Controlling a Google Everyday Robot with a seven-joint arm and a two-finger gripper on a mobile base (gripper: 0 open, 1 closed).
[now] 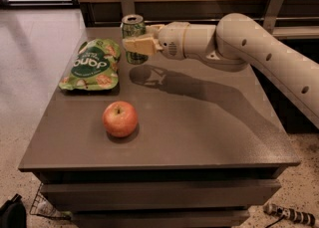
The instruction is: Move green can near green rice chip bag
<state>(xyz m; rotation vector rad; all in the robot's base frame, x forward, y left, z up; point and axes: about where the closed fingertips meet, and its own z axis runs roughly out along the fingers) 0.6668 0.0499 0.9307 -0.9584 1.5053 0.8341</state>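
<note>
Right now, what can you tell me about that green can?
The green can is a small, dark green metal drink can with a silver top and pale markings. It is upright, clamped in the gripper, which covers its middle. It seems to hang above the table, its shadow lying apart below, close beside the green rice chip bag without touching it.

The grey-brown table (199,132) carries two things directly. A red apple (120,118) stands on its front left part. The green rice chip bag (91,64) lies flat behind the apple and slightly left of it, apart from it. Farther behind the apple, the gripper (137,45) hangs over the table, clamped on the green can (132,27), which is held off the top. Their shadow falls on the bare surface behind the apple.
</note>
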